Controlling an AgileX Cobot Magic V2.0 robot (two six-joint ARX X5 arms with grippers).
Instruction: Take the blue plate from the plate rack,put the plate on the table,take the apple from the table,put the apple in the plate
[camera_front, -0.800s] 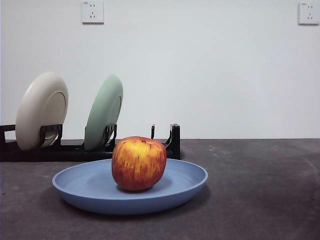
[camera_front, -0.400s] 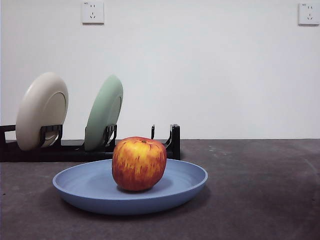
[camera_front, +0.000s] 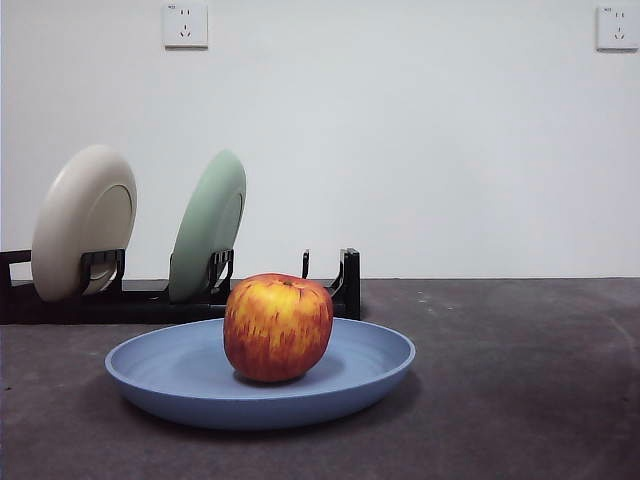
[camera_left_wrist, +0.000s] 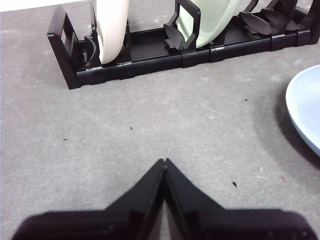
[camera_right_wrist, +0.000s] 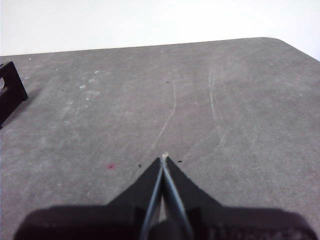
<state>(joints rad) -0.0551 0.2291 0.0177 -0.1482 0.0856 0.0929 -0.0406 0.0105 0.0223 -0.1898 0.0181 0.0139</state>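
Note:
The red and yellow apple sits in the middle of the blue plate, which lies flat on the dark grey table in front of the black plate rack. The plate's edge and the rack also show in the left wrist view. My left gripper is shut and empty, above bare table in front of the rack, left of the plate. My right gripper is shut and empty over bare table, far from the plate. Neither gripper shows in the front view.
A cream plate and a pale green plate stand upright in the rack; both show in the left wrist view, cream plate, green plate. The rack's end shows in the right wrist view. The table's far corner lies beyond.

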